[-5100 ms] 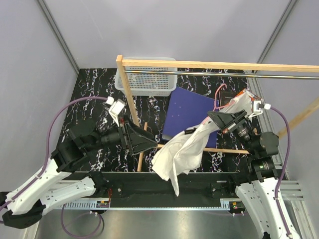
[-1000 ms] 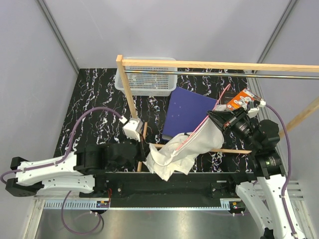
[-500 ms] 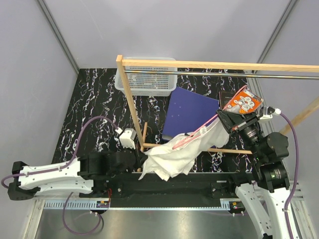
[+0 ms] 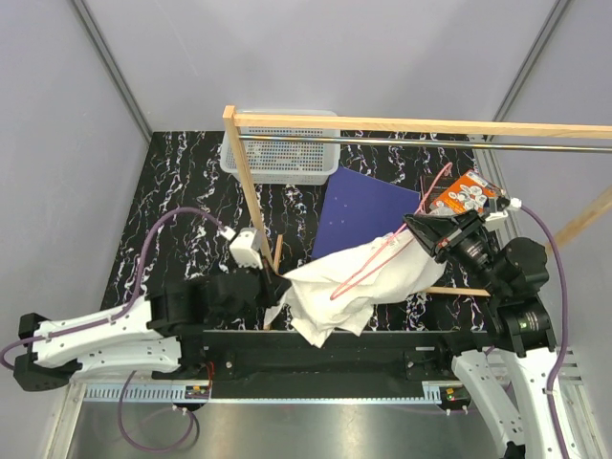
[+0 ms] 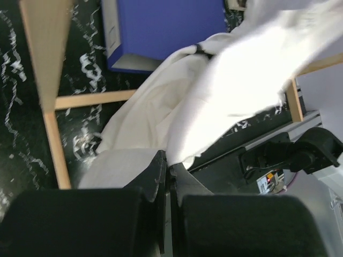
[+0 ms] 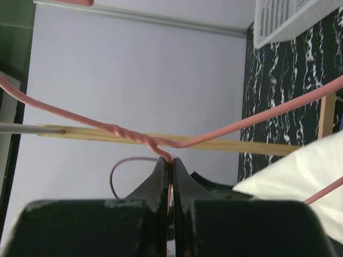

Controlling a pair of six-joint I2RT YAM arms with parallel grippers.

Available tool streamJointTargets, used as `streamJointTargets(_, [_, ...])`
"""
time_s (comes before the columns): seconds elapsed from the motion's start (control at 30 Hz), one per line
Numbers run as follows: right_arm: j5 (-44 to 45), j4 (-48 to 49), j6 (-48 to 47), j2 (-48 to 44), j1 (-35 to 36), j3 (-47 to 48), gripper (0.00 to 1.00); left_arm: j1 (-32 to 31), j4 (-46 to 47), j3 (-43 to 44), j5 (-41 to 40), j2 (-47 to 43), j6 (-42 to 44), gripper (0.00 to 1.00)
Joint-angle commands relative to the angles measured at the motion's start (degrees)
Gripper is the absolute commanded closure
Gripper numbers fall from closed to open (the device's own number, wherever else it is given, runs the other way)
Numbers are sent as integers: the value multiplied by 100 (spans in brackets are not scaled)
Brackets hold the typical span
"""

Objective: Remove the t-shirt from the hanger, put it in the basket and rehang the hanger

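Two claws work opposite ends mid-removal: the right gripper (image 6: 171, 163) is pinched shut on the twisted neck of the thin pink wire hanger (image 6: 134, 135), held aloft at right. The left gripper (image 5: 166, 160), fingers together, appears to clamp the hem of the limp white t-shirt (image 4: 354, 282), which hangs crumpled from the wire between them. Next, the soft cloth likely needs drawing leftward off the slender arms.

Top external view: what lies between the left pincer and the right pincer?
The t-shirt spans the gap from left pincer to right pincer, the hanger showing on it, seen in the top view.
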Motion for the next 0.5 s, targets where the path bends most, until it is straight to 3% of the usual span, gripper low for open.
streamJointTargets(0.0, [-1206,262,531,42,-5,51,100,203,991,705,522,686,669,100])
streamJointTargets(0.23, [-1657,-107,1391,-651,-13,341,100,352,1256,1707,865,1487,1284,100])
streamJointTargets(0.47, [-1570,-1213,1376,-1398,-13,649,100,405,1353,2358,1366,1303,1654,100])
